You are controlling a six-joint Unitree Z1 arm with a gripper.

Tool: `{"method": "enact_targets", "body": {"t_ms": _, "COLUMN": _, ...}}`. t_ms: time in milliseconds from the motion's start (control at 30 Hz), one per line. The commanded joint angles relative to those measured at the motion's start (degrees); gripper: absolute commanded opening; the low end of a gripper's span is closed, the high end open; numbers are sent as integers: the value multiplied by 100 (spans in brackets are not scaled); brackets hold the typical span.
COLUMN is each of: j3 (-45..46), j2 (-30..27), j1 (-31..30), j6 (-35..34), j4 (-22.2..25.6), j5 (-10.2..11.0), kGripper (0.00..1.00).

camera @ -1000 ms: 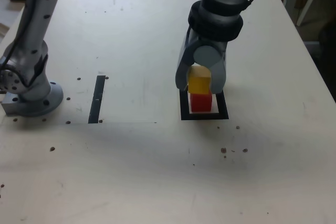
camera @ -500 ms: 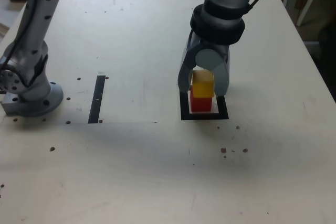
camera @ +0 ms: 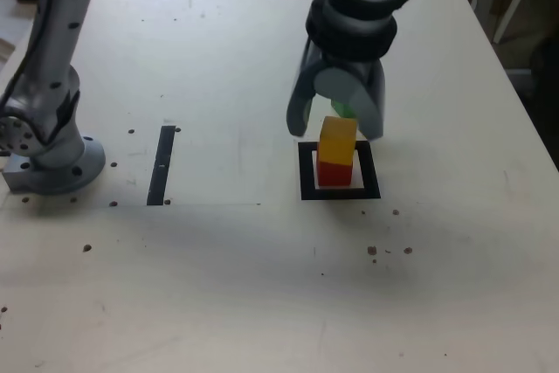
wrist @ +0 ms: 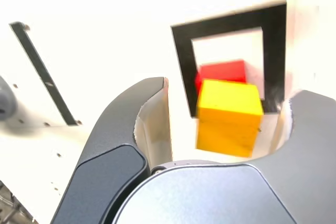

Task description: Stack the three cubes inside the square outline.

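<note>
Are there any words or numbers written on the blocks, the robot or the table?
None: no words, numbers or labels can be read in either view.
The yellow cube and the red cube are plain coloured.
The square outline and the black tape strip are just black, with no writing.
The gripper and the table show no brand or sign, only small dark specks.

Table (camera: 262, 286): pale, broad, speckled with dark dots.
Tape strip (camera: 162, 164): black, straight, lying flat on the table, toward its exterior-view left.
</note>
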Motion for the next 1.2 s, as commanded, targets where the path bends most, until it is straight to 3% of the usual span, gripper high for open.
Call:
{"method": "enact_targets", "body": {"t_ms": 0, "j3": 35, "j2": -222, "j1": 100, "j6": 51, "j4": 40, "j5": 124, "kGripper": 99}}
{"method": "enact_targets", "body": {"t_ms": 400, "j3": 12, "j2": -188, "j1": 1126, "j6": 234, "j4": 9, "j5": 51, "kGripper": 100}}
{"method": "enact_targets", "body": {"t_ms": 900, "j3": -659, "j2": 660, "j1": 1872, "j6": 323, "j4": -1, "j5": -228, "kGripper": 99}}
{"method": "enact_targets", "body": {"t_ms": 1167, "j3": -917, "j2": 1094, "j1": 2080, "j6": 437, "j4": 55, "j5": -389, "kGripper": 94}}
